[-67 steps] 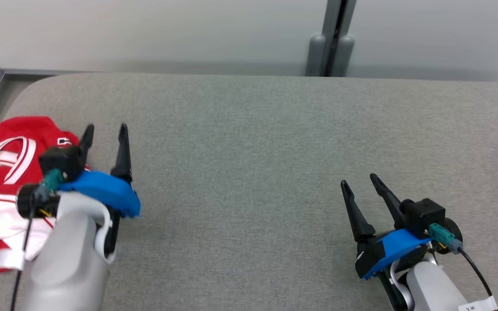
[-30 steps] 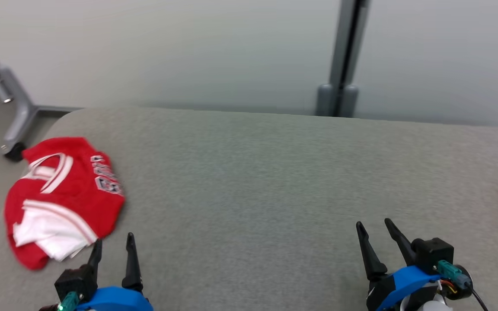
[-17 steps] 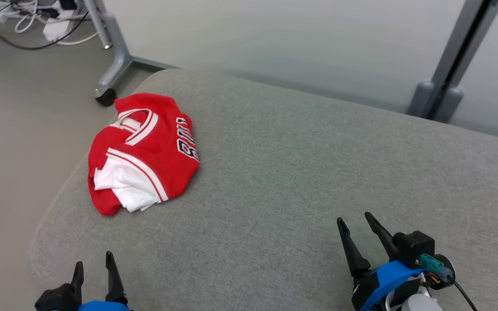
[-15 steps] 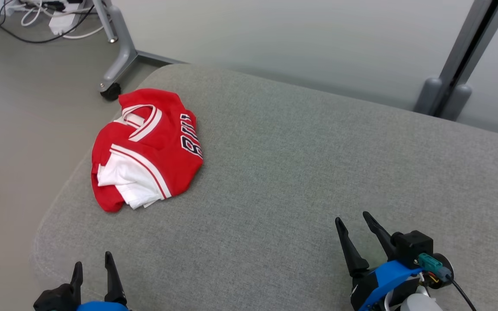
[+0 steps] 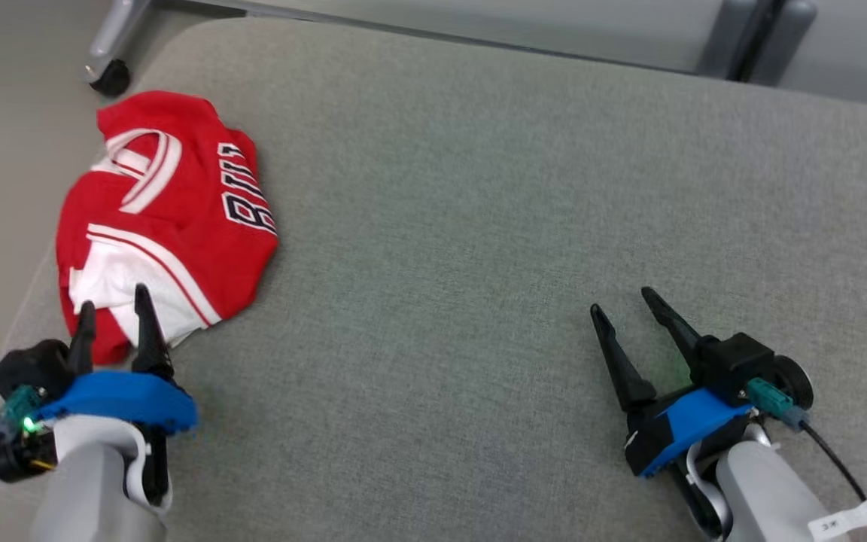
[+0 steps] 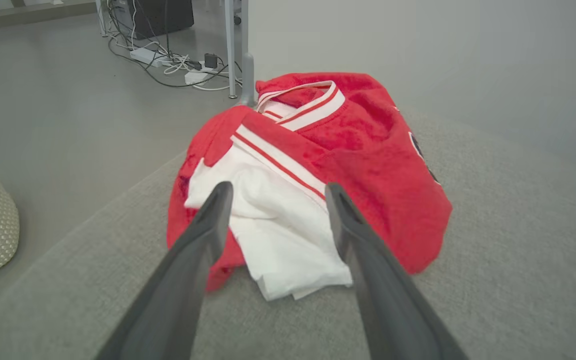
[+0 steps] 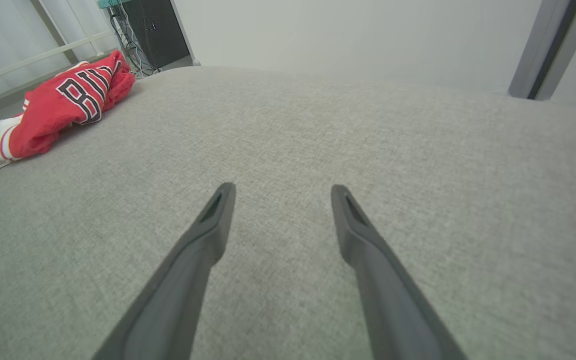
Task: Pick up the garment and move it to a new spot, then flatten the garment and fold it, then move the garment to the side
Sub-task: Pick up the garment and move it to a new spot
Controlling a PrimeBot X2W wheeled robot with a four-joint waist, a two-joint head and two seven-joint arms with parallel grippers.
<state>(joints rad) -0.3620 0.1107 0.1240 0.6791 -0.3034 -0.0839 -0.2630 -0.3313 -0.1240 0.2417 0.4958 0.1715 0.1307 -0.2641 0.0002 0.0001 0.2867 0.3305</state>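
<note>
Garment: a bundled red-and-white jersey with dark lettering, lying on a grey fabric-covered surface.

Head view: the garment lies just ahead of the left gripper, whose fingers are spread and empty. The right gripper, likewise spread and empty, is well apart from it.

Left wrist view: the garment's white folds lie between and just beyond the gripper's parted fingertips.

Right wrist view: the garment lies far off to the upper left of the parted fingers.
</note>
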